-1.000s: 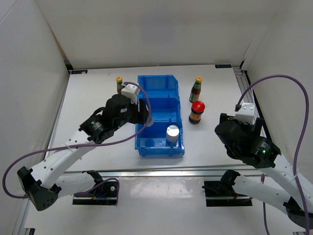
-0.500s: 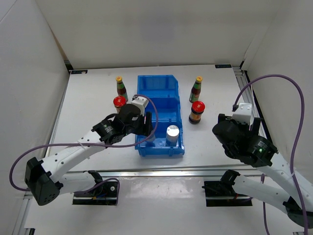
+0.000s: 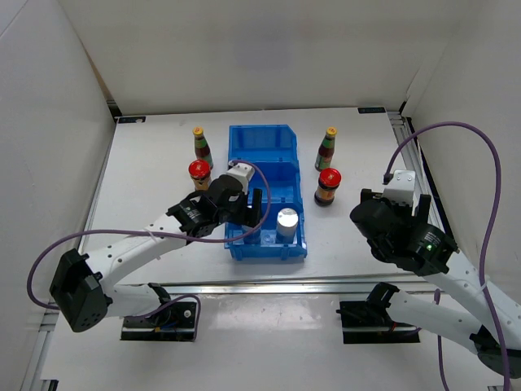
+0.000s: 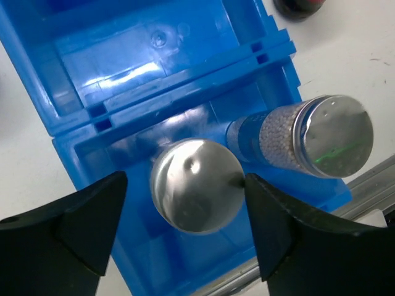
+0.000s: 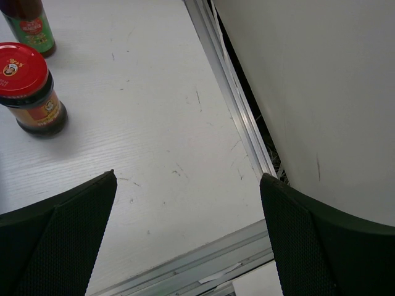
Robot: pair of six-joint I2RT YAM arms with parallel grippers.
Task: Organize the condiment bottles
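Observation:
In the left wrist view a silver-topped shaker (image 4: 196,185) stands in the near compartment of the blue bin (image 4: 62,92). My left gripper (image 4: 185,179) is open around it: the right finger touches its cap and the left finger is apart. A second shaker (image 4: 308,139) (image 3: 286,220) stands just right of it. From above, my left gripper (image 3: 248,214) hides the first shaker. A yellow-capped bottle (image 3: 200,145) and a red-lidded jar (image 3: 198,173) stand left of the bin (image 3: 260,130). Another bottle (image 3: 327,147) and jar (image 3: 328,186) stand to its right. My right gripper (image 5: 186,177) is open over bare table.
The bin's far and middle compartments hold nothing. A metal rail (image 5: 234,98) and the white side wall (image 5: 321,92) run close along the right of my right gripper. The right-hand jar (image 5: 28,86) and bottle (image 5: 28,24) stand ahead and to its left.
My left gripper moved down over the near compartment with the shaker, then opened off it. The right arm shifted slightly left.

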